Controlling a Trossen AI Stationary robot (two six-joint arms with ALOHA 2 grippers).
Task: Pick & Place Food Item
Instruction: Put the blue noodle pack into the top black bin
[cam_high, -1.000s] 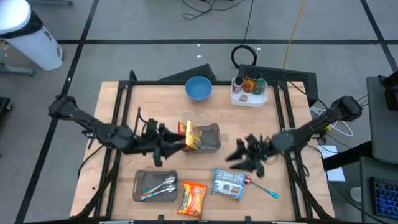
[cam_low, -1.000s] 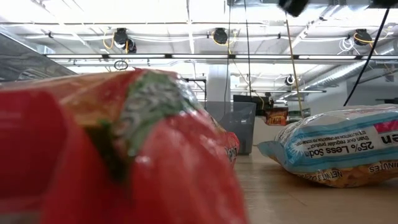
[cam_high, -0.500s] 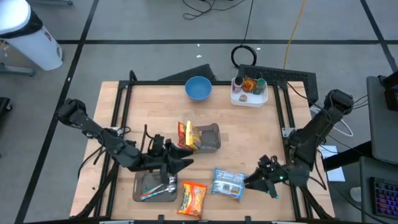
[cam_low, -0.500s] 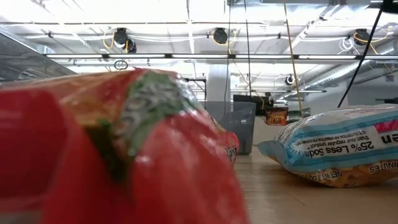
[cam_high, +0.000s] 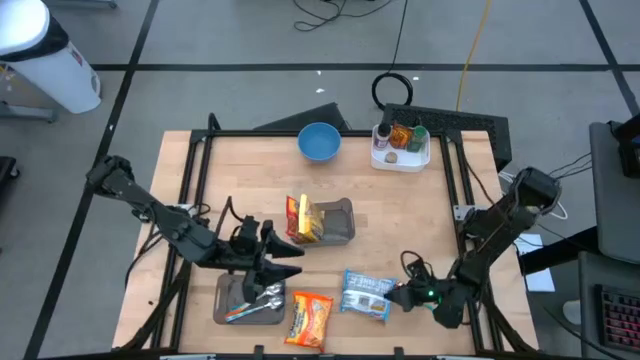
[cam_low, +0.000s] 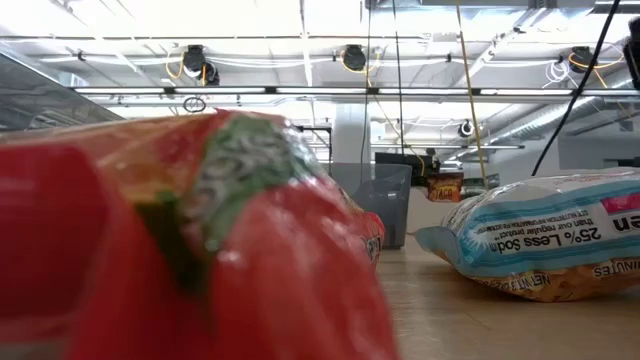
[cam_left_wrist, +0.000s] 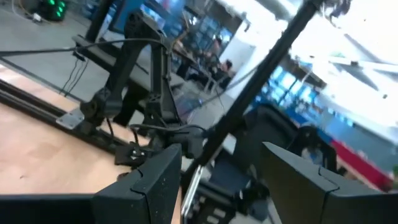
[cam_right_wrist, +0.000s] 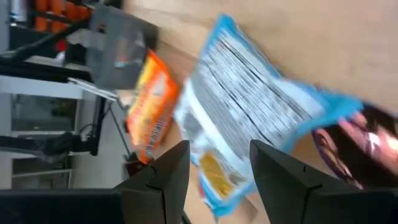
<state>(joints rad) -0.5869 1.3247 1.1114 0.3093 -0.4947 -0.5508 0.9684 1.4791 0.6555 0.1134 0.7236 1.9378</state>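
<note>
High view shows what has changed over the last second: the right gripper (cam_high: 400, 297) has swung away from the middle of the table (cam_high: 450, 215) toward the near edge, right of centre, and now sits low, just beside the right edge of the blue-and-white snack bag (cam_high: 366, 295). In the right wrist view its 2 fingers (cam_right_wrist: 163, 180) stand apart with that bag (cam_right_wrist: 249, 106) right ahead of them, and nothing is between them yet. The left gripper (cam_high: 284, 262) has drawn back from the grey bin (cam_high: 338, 222) toward the near left and hovers over the far edge of the metal tray (cam_high: 228, 292) that holds cutlery; the left wrist view shows its fingers (cam_left_wrist: 149, 186) apart and empty. A red packet (cam_high: 297, 217) and a yellow packet stand in the left end of the bin, so 2 food items look already placed. An orange snack bag (cam_high: 310, 317) lies at the near edge between tray and blue bag. My reading is that the right arm is lining up for the next pick, with the blue bag the likely target, and the grasp itself is not yet made.
</note>
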